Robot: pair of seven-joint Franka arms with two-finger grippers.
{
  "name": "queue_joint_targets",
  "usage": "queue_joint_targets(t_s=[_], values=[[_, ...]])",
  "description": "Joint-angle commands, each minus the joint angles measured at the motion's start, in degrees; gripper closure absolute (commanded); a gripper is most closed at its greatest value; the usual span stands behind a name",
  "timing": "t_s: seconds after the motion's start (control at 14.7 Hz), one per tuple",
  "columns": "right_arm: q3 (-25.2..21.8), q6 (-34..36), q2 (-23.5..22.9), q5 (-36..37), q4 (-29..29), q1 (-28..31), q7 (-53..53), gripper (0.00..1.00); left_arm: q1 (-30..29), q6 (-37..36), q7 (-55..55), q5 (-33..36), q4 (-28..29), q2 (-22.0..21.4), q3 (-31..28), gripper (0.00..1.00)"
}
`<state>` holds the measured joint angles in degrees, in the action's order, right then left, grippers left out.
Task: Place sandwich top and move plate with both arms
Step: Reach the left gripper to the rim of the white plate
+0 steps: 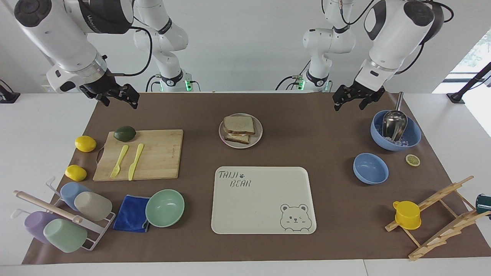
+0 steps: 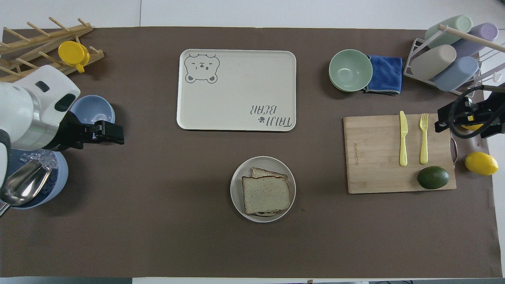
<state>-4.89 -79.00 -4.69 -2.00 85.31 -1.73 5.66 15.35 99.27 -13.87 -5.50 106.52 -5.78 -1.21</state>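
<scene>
From the front we see filling under the sandwich top (image 1: 239, 124); from above, only bread. It lies on the one plate (image 1: 258, 132), nearer the robots than the tray (image 1: 263, 199). We count two lemons (image 1: 85, 143). Left gripper (image 1: 347, 99) and right gripper (image 1: 119, 97) hang up high, holding nothing; their fingers are spread.

Two fixed views are provided. Facing view: taken from high across the table, directed at the robots, whose bases are seen at its top. Overhead view: taken from above the robots' end, directed forward and steeply down. Most of the brown mat (image 1: 330, 153) is shared by both, with plate (image 1: 257, 138) (image 2: 239, 195) and tray (image 1: 264, 214) (image 2: 236, 106) shown half a turn apart.
</scene>
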Motion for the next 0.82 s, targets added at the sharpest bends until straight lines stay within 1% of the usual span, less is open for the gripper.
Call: queue_joint_targets(t_s=[0.0,0.07,0.14,0.27,0.34,0.54,0.68,0.75], values=[[-0.3,0.3,0.2,-0.6,-0.5,1.4,-2.7,0.0,4.1,9.3,-2.7,-2.8,8.0,-1.1,-0.5,0.0],[-1.0,0.3,0.2,-0.6,-0.6,1.3,-2.8,0.0,5.3,12.0,-2.7,-3.8,9.4,-0.2,-0.5,0.0],[-1.7,0.3,0.4,-0.3,-0.6,1.2,-3.5,0.0,6.9,14.0,-3.0,-4.6,9.9,1.7,-0.5,0.0],[-2.6,-0.8,0.5,-0.3,-0.8,1.3,-8.3,0.0,11.3,18.1,-4.6,-5.3,10.2,6.2,-0.5,0.0],[-2.7,-1.8,0.8,-0.5,-0.1,1.3,-8.9,0.0,13.5,21.0,-4.6,-5.4,11.8,8.3,-0.5,0.0],[-2.6,-2.4,0.9,-0.3,0.0,1.3,-7.7,0.0,18.7,31.4,-4.5,-5.8,19.1,9.8,-0.5,0.0],[-2.2,-2.1,1.6,-0.4,0.1,1.6,-7.2,0.0,21.1,35.5,-4.5,-7.5,20.2,12.5,-0.5,0.0],[-2.4,-2.1,1.5,-0.6,0.4,1.6,-7.2,0.0,21.8,35.8,-4.6,-8.1,20.2,13.3,-0.5,0.0]])
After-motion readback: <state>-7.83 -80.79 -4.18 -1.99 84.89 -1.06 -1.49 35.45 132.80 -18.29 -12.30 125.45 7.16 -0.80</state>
